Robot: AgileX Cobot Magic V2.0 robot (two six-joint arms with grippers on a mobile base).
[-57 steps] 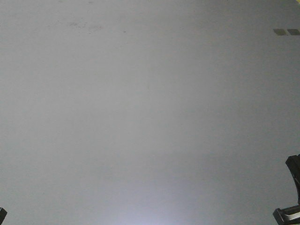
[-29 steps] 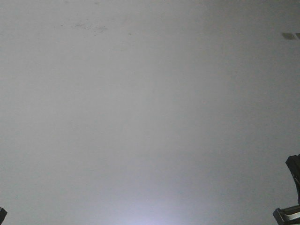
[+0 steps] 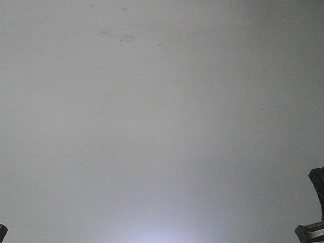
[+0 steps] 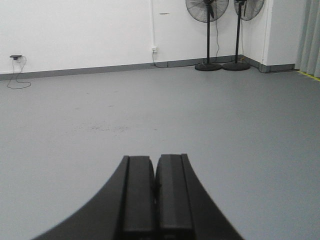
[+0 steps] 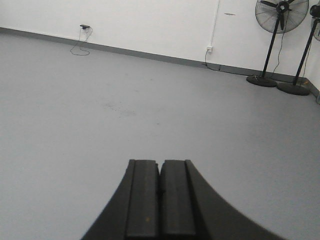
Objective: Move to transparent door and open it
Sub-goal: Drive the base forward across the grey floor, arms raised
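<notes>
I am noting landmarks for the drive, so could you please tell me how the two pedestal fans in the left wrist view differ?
The left fan stands against the back wall, nearer the wall socket; the right fan sits in the corner. The left fan's head looks wider, the right fan's narrower, perhaps turned. Both are black, on round bases.

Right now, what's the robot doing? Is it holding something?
Nothing is being held. The left gripper and right gripper are both shut and empty, poking out over bare grey floor. The scuff marks have slid across the front view since a moment ago, so the robot seems to be rolling. The transparent door is not in sight yet, only two standing fans by a white wall.
</notes>
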